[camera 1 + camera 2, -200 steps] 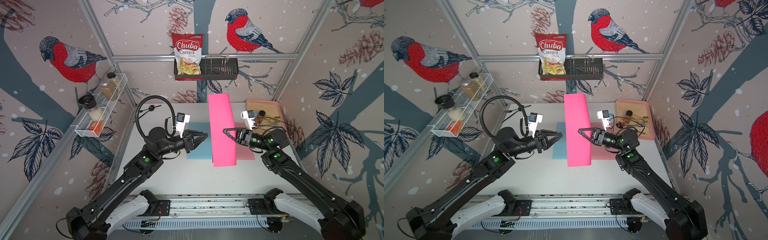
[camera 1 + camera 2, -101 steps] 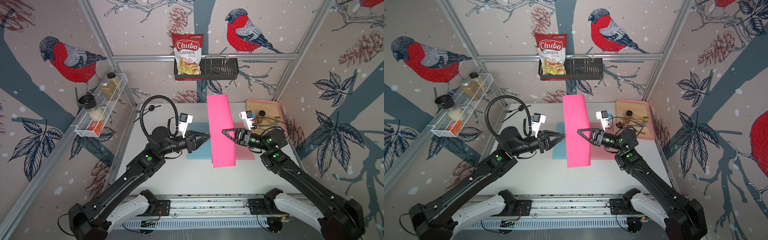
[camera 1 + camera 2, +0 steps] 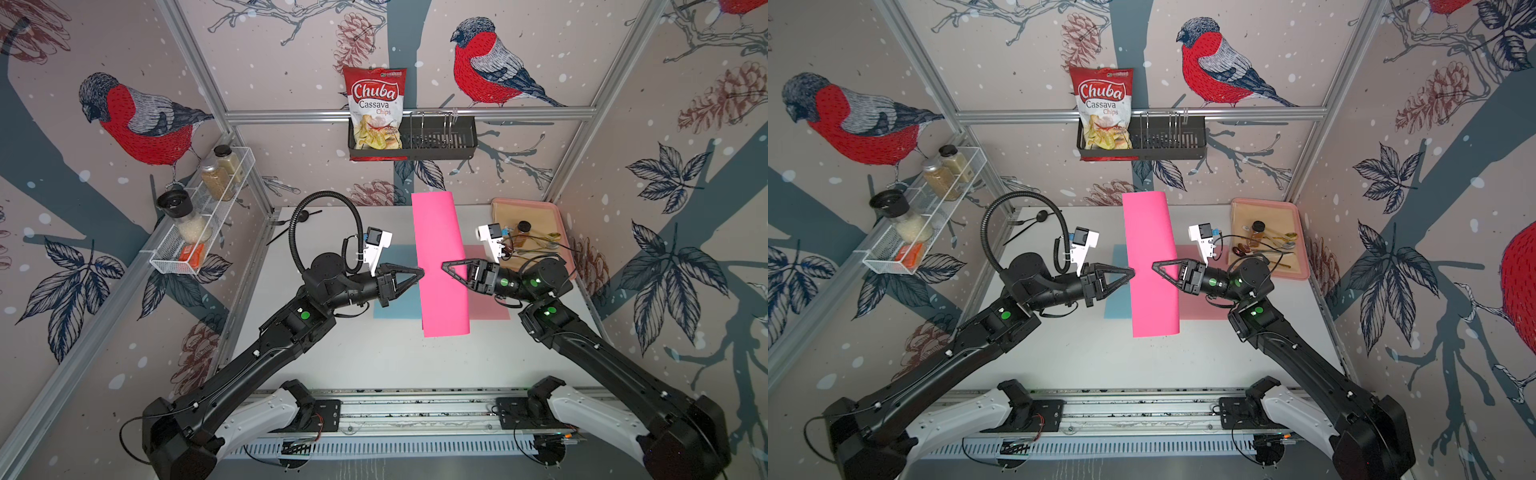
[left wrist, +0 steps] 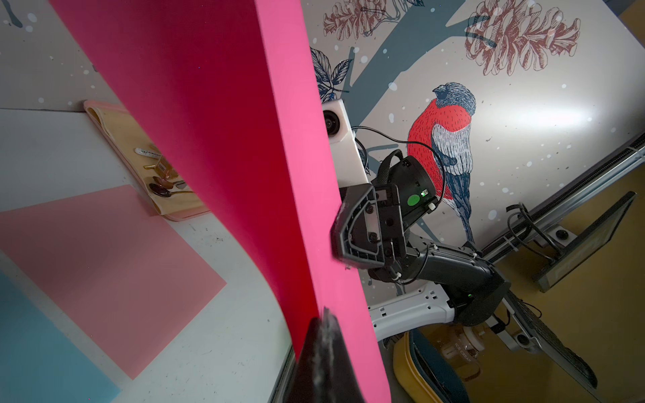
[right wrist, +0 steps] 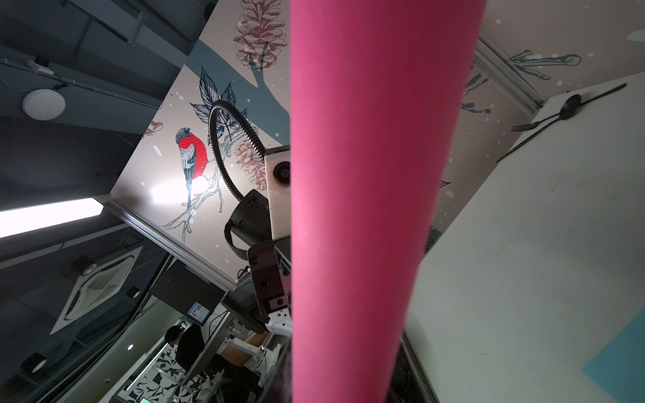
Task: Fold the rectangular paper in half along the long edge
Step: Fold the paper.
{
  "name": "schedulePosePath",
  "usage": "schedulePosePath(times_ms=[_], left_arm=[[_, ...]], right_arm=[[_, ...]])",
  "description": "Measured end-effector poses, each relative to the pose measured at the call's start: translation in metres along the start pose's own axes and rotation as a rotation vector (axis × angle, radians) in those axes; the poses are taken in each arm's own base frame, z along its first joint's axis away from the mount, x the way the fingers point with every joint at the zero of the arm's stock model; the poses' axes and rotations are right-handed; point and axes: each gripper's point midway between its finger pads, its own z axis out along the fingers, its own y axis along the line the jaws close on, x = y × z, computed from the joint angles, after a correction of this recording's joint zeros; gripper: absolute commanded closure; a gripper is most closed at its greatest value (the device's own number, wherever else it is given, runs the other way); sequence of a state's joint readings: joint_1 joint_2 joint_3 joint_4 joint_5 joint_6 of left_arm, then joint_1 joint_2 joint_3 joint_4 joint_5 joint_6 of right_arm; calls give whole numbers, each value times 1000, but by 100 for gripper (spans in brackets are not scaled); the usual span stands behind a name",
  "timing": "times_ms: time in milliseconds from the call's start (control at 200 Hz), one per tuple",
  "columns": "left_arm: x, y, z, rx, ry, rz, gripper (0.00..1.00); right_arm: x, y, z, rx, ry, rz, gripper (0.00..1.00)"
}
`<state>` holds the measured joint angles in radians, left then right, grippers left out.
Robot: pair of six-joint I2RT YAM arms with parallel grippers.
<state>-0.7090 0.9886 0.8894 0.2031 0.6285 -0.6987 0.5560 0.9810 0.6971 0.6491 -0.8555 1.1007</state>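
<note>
Two black arms hold a bright pink paper (image 3: pixel 442 299) up over the white bench (image 3: pixel 374 357). The sheet is bowed along its length and runs well past the claws at both ends. The left claw (image 3: pixel 420 272) is pressed together on one long edge, and the left wrist view shows its dark tips pinching the paper. The right claw (image 3: pixel 444 264) faces it almost tip to tip from the opposite side, nipped onto the other long edge. Beneath the claws a blue sheet (image 3: pixel 395 307) and a pale pink sheet (image 3: pixel 490 307) lie flat on the bench. A peach tray (image 3: pixel 552 208) sits beyond the right claw.
</note>
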Motion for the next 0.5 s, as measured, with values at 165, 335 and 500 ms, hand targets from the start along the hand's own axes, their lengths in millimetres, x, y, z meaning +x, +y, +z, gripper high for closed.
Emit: schedulePosePath(times_ms=[165,335,500], left_arm=[[2,2,2,-2,6,-4,100],[4,2,4,0,13,-7,100],[5,2,5,1,17,-8,100]], right_arm=[[1,0,-1,4,3,-8,75],[3,-3,0,18,13,-4,74],[6,-4,1,26,29,-10,73]])
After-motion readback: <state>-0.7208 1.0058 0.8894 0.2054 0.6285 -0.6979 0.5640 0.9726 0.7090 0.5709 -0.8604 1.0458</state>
